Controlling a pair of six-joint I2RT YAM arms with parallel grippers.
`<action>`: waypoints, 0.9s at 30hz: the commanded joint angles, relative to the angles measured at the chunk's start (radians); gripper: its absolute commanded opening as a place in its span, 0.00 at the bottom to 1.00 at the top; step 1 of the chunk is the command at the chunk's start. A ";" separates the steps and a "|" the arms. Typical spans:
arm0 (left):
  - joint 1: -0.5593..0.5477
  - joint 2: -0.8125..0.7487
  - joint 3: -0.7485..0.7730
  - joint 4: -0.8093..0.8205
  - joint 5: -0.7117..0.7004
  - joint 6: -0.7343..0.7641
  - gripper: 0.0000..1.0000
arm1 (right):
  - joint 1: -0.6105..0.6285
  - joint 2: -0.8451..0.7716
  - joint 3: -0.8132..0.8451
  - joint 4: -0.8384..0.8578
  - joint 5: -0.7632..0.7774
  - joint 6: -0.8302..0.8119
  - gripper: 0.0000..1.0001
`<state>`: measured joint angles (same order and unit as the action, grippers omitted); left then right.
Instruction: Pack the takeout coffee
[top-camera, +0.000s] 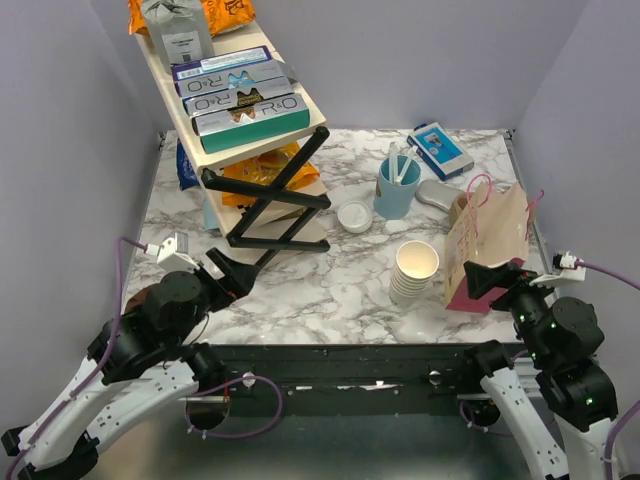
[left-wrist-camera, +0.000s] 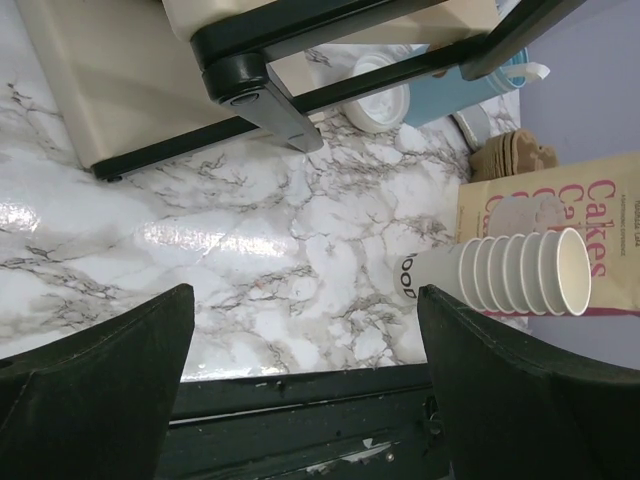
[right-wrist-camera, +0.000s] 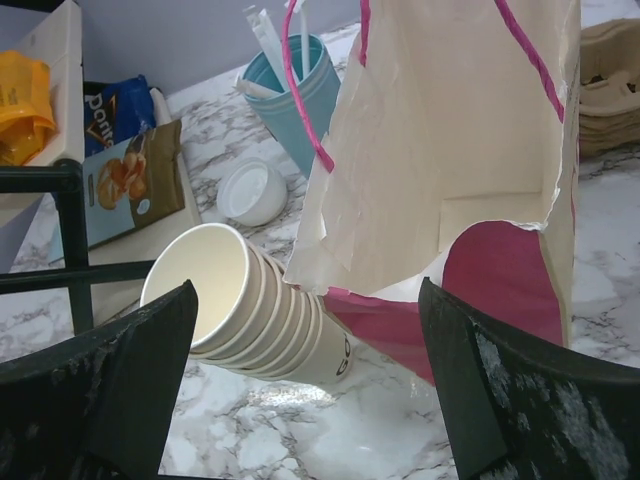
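That small stack of white plastic lids mid-frame looks light and squashy, so pinch gently. The left hand (left-wrist-camera: 305, 310) and right hand (right-wrist-camera: 305, 315) are both released and empty.

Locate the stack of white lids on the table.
In the top view the stack of white lids stands near the middle of the table, just left of the blue mug, beside the black shelf legs and behind the stack of paper cups.
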<state>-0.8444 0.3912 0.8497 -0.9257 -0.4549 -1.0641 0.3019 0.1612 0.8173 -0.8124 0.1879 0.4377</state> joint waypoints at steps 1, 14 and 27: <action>0.002 -0.026 -0.023 0.022 0.008 -0.013 0.99 | 0.002 -0.020 -0.023 0.030 -0.048 -0.002 1.00; 0.001 0.259 0.086 0.272 0.246 0.157 0.99 | 0.003 -0.012 -0.049 0.084 -0.162 -0.033 1.00; -0.033 0.330 0.140 0.326 0.271 0.179 0.99 | 0.003 0.046 0.082 -0.050 0.039 -0.002 1.00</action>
<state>-0.8471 0.6876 0.9207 -0.6060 -0.1955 -0.9039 0.3019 0.1837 0.8619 -0.8082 0.1623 0.4278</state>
